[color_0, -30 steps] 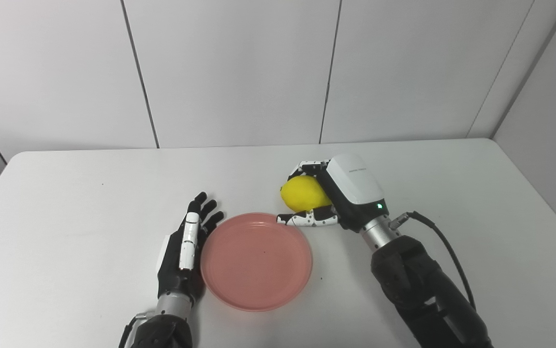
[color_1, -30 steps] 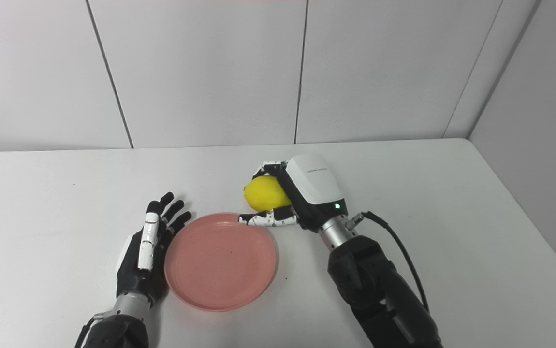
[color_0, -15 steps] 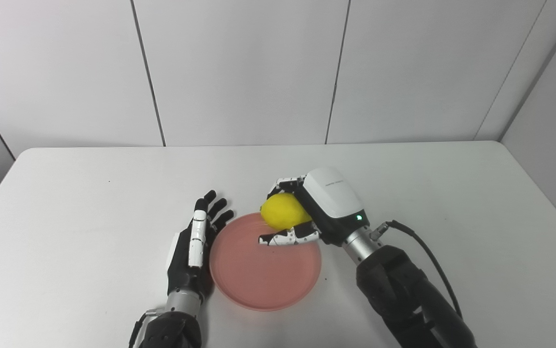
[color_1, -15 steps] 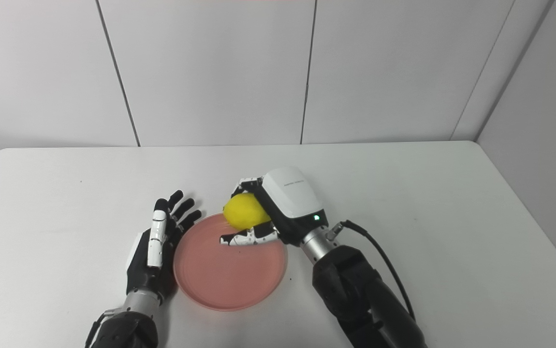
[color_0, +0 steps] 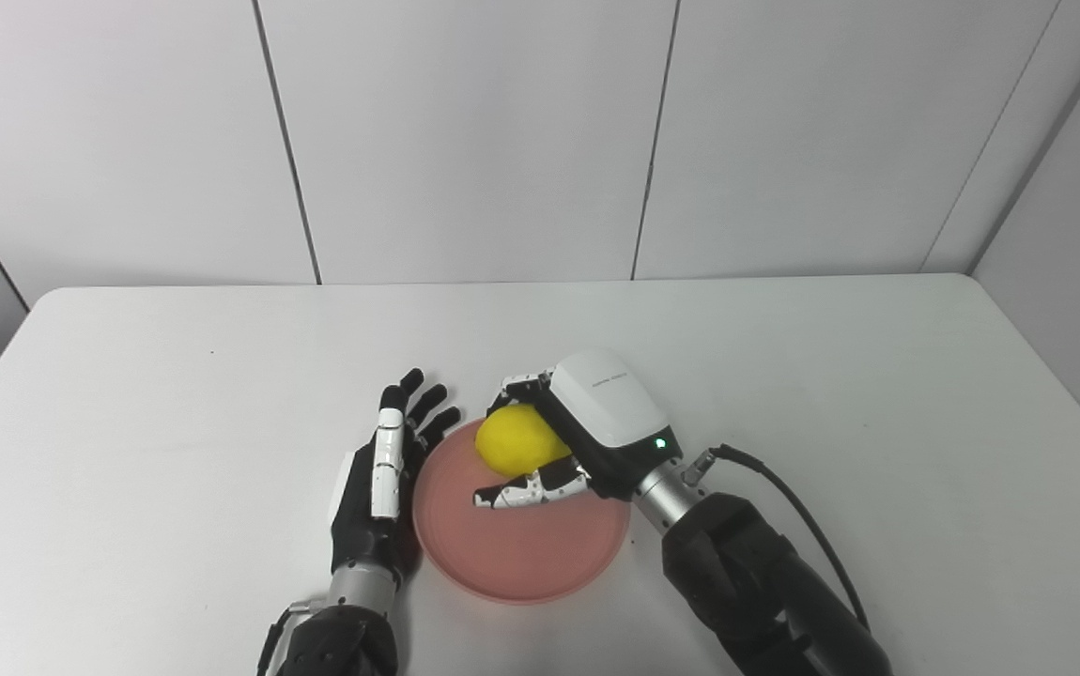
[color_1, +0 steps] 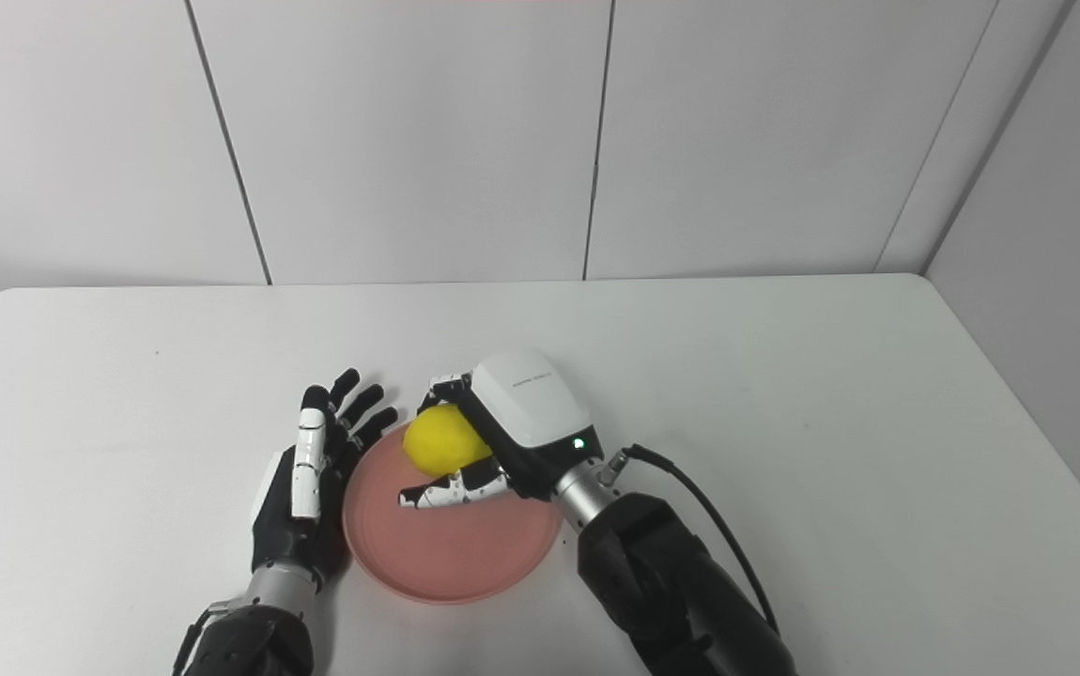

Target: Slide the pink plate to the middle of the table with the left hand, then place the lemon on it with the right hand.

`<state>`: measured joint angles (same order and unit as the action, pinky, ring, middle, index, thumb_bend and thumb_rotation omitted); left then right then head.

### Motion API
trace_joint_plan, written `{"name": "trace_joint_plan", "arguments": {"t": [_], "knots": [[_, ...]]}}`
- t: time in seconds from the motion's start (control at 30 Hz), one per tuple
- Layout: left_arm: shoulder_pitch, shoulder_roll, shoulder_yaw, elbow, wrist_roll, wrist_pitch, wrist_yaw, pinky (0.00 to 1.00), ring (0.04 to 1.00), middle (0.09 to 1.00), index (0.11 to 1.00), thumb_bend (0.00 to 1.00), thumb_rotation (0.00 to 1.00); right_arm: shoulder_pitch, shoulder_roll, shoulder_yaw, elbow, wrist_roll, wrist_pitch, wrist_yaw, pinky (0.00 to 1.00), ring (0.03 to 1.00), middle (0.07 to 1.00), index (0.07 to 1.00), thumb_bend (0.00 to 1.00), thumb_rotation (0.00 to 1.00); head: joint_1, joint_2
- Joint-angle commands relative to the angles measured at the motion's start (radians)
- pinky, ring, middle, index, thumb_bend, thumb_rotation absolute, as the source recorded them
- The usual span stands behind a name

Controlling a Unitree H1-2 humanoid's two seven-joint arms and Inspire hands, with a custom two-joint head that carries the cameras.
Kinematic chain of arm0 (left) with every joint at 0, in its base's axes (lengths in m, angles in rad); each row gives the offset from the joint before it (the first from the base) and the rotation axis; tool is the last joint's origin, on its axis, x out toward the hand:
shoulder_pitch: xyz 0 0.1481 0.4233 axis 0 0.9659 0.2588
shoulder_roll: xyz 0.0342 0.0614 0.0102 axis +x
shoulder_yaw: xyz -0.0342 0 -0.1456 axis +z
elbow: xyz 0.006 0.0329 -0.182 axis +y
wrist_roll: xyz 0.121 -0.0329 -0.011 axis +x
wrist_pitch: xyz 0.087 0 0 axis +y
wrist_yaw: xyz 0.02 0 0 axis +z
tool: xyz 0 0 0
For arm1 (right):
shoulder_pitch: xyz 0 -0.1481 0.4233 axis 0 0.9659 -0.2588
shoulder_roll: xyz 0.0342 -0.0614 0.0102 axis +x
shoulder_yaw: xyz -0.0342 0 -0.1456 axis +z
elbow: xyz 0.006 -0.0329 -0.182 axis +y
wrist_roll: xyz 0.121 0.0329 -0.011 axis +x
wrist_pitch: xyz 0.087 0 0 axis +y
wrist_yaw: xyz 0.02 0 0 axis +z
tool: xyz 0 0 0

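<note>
White wall panels are standing behind a white table (color_0: 174,376) that is filling most of both views. Right arm (color_0: 765,601) is coming in from the bottom right, black and bulky, with a black cable (color_0: 803,507) looping off the wrist. Left arm is only just showing at the bottom edge. Pink plate (color_0: 521,554) is sitting near the table's middle, toward the front edge, flat on the surface. Right hand (color_0: 587,441) is hanging over the plate's far half, white back cover facing up, green light glowing near the wrist — fingers are curling over the far side of the lemon (color_0: 514,439) and the thumb is reaching across under its near side, so the hand is gripping it. Lemon is sitting above the plate's far-left part; cannot tell whether it is touching the plate surface. Left hand (color_0: 380,488) is lying along the plate's left rim, edge-on, fingers (color_0: 423,406) straight and slightly spread, pointing away from the robot, holding nothing — it is right against the rim, contact not certain.
</note>
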<state>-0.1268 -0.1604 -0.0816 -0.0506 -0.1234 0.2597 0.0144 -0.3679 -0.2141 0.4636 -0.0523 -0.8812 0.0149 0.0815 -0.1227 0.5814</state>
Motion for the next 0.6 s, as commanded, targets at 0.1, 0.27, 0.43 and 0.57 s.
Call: {"name": "trace_joint_plan", "arguments": {"t": [0.1,0.27,0.43,0.57], "knots": [[0.030,-0.021,-0.004,0.036,-0.013,0.019,-0.007,0.95,0.857,0.889,0.899,0.68,1.00,-0.030,0.006,0.006,0.002,-0.005,-0.043,0.003,0.21,0.283,0.362,0.448,0.53,0.41,0.004,0.000],[0.033,-0.029,0.003,0.044,-0.026,-0.003,-0.010,0.99,0.870,0.899,0.904,0.76,1.00,-0.029,-0.004,0.018,0.043,-0.006,-0.070,-0.004,0.21,0.280,0.361,0.454,0.54,0.40,0.004,0.002],[0.033,-0.032,0.005,0.046,-0.030,-0.007,-0.009,0.98,0.867,0.888,0.898,0.77,1.00,-0.025,-0.011,0.024,0.064,0.002,-0.078,0.003,0.20,0.271,0.349,0.446,0.53,0.40,0.010,0.000],[0.031,-0.027,0.002,0.048,-0.031,-0.008,-0.014,0.99,0.874,0.891,0.900,0.76,1.00,-0.030,-0.015,0.030,0.073,0.001,-0.077,0.007,0.22,0.292,0.372,0.464,0.53,0.42,0.004,0.000]]}}
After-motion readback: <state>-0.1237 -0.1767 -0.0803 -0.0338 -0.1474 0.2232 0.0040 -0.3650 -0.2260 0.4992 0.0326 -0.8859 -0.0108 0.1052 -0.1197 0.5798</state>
